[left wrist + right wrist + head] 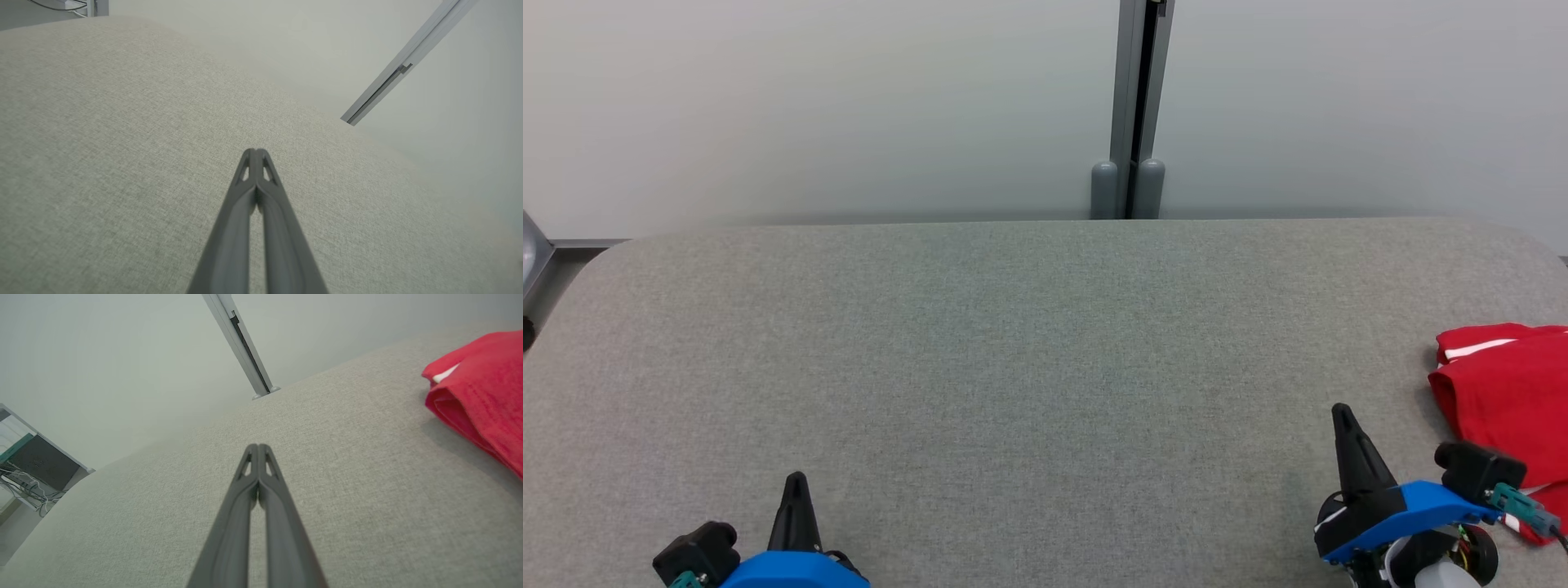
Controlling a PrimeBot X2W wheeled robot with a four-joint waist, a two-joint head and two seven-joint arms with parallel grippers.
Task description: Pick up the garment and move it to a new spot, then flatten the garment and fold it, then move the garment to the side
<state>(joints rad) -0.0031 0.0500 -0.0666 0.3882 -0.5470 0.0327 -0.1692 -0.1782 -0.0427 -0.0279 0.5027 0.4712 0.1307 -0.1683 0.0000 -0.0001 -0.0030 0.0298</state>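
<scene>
**Ann:** Where is the garment lying?

**Ben:** The red garment (1507, 392) is lying on the grey table (1013, 343), at the right edge of the head view, a bit below the middle. It is sitting there folded over, and a white stripe is showing near its top. Part of it is running out of the frame.

**Ann:** Is a gripper holding it?

**Ben:** No. The right gripper (1342, 412) is sitting at the lower right, just beside the garment and to the left of it. Its two fingers are pressing together, with nothing between them. The tips are pointing up the frame, apart from the cloth.

**Ann:** What is the other one doing?

**Ben:** The left gripper (796, 480) is sitting at the lower left, well apart from the garment. It is clenching too, and it is holding nothing. In the left wrist view its tips are meeting over bare table.

**Ann:** What is showing behind the table?

**Ben:** A pale wall (809, 106) is running along the top, and a grey post (1134, 98) is coming down it in the upper middle.
</scene>
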